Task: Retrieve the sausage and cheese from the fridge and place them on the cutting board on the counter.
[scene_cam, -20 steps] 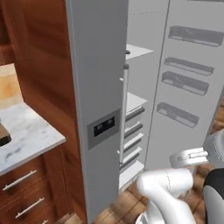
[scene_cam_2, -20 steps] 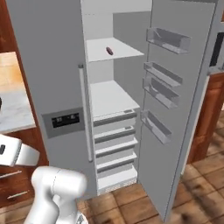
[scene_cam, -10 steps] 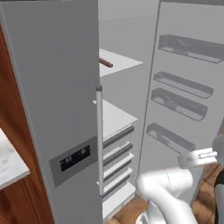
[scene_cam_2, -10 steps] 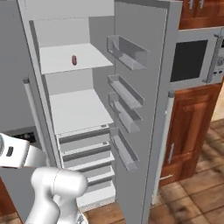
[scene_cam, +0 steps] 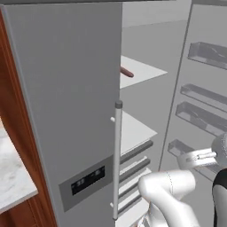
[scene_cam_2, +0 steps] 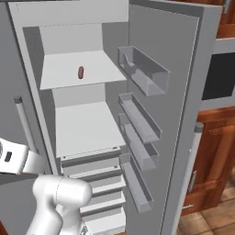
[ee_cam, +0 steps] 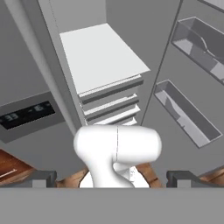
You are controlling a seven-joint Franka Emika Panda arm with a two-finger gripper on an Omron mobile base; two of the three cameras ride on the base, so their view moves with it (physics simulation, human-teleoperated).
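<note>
The fridge (scene_cam: 66,111) stands close ahead, its left door shut and its right door (scene_cam_2: 183,114) swung open. On the upper white shelf lies the sausage (scene_cam_2: 81,72), a small reddish-brown link; in the left base view only its end (scene_cam: 127,72) pokes out past the shut door. The cheese and the cutting board are out of view. A corner of the marbled counter (scene_cam: 11,177) shows at the lower left. My gripper (ee_cam: 111,177) hangs low in front of the fridge with its fingertips (ee_cam: 43,177) wide apart, open and empty, well below the sausage's shelf.
Grey bins (scene_cam_2: 142,69) line the inside of the open door. Beneath the middle shelf (ee_cam: 103,54) sit several drawers (ee_cam: 111,103). The shut door carries a bar handle (scene_cam: 117,159) and a dark display panel (scene_cam: 88,181). Wooden cabinets (scene_cam_2: 213,151) and a dark microwave front (scene_cam_2: 220,75) stand at the right.
The base has moved closer and turned toward the fridge's open compartment, so the whole picture shifted and the counter slid off to the left. The gripper stays open.
</note>
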